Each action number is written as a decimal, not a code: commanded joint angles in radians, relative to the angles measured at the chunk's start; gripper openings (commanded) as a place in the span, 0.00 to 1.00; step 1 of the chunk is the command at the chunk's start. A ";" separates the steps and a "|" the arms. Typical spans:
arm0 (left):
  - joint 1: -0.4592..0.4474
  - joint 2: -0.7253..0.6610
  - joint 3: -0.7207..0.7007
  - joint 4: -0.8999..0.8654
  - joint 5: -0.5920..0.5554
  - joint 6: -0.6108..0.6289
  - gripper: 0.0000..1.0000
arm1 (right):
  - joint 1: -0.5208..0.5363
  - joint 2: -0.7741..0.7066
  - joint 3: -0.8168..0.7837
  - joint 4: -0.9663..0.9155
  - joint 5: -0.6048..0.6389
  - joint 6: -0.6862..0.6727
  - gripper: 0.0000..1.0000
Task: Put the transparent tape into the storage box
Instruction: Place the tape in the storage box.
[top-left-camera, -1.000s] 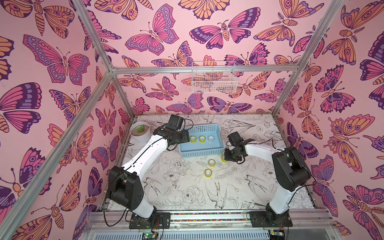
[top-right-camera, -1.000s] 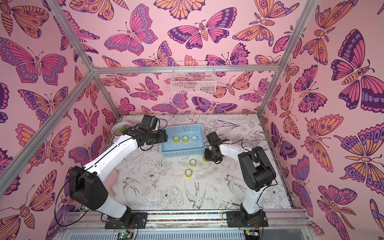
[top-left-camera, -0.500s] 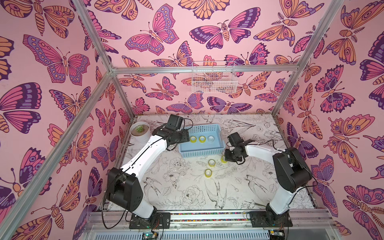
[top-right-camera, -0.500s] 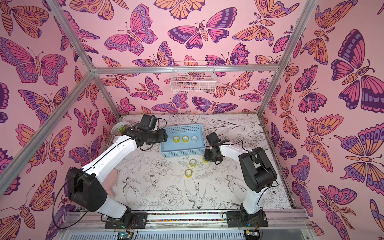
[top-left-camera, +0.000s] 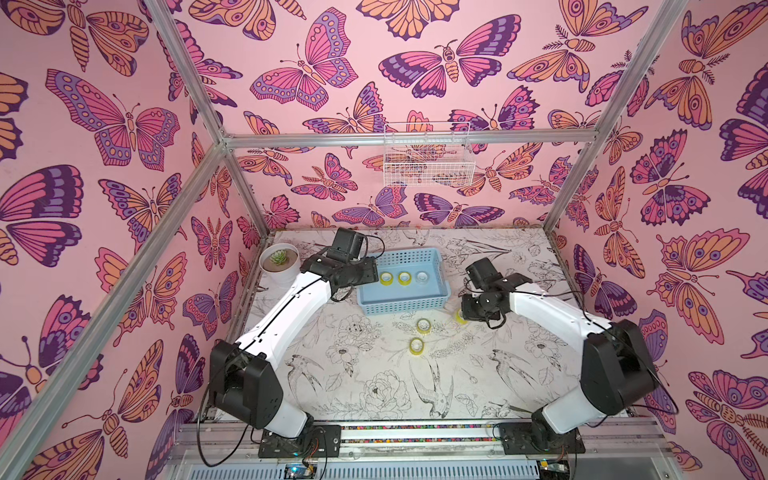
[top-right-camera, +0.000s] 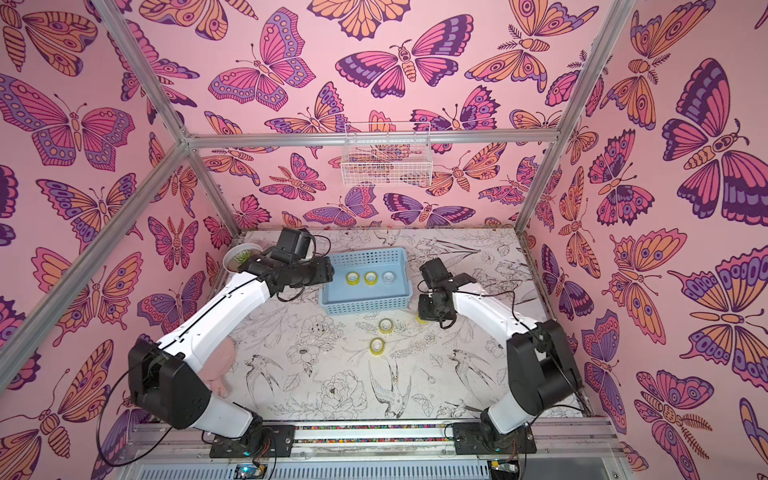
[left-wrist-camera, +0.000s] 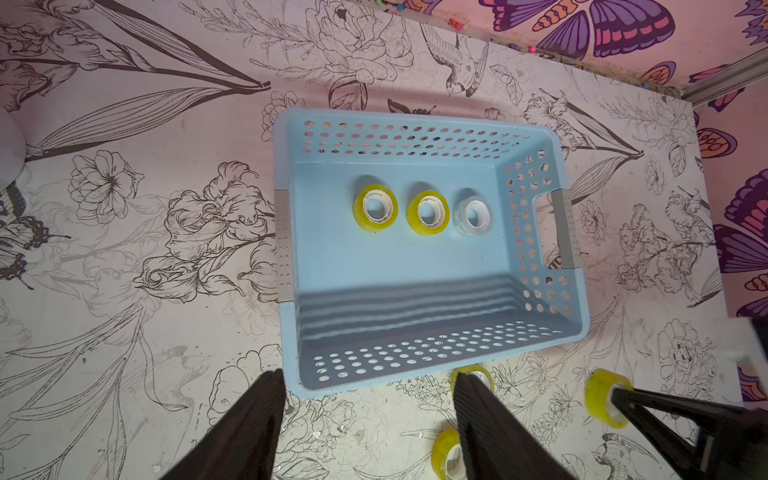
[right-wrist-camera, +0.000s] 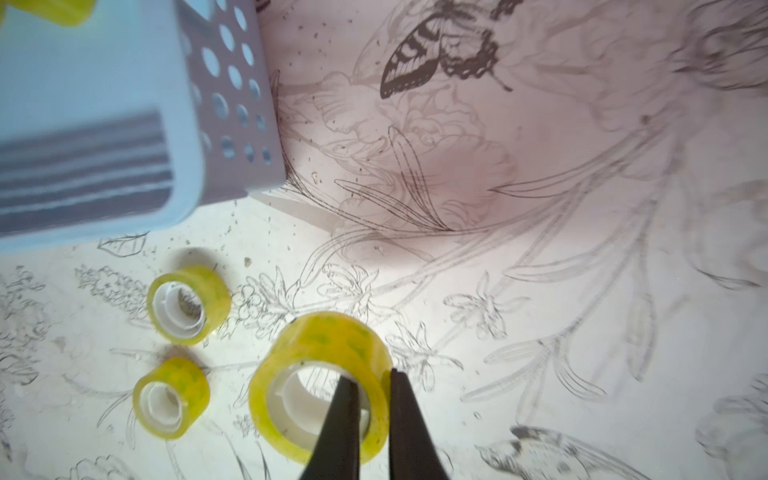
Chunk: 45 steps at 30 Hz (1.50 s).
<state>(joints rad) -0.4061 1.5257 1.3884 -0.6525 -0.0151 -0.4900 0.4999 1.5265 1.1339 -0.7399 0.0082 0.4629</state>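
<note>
Off the storage box (top-left-camera: 403, 305) at 5 o'clock, over open bench (right-wrist-camera: 540, 311), my right gripper (right-wrist-camera: 371, 376), newly closed, clamps a tape roll (right-wrist-camera: 328, 332). Left gripper (left-wrist-camera: 368, 376) gapes.

Three tape rolls (top-left-camera: 404, 277) lie in the storage box (top-left-camera: 405, 305), two before it.

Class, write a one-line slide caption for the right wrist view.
Right gripper shut on a yellow tape roll; two more rolls lie near the blue basket.
</note>
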 joint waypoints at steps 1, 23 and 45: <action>0.000 -0.031 -0.013 0.008 -0.001 0.017 0.71 | 0.010 -0.077 0.107 -0.139 0.060 -0.056 0.00; 0.006 -0.106 -0.081 0.025 -0.036 0.001 0.71 | 0.115 0.597 0.842 -0.206 -0.066 -0.250 0.00; 0.020 -0.080 -0.080 0.027 -0.026 -0.001 0.71 | 0.121 0.760 0.770 -0.136 -0.010 -0.243 0.00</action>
<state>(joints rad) -0.3969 1.4361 1.3212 -0.6277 -0.0345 -0.4908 0.6174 2.2635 1.8908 -0.8787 -0.0380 0.2272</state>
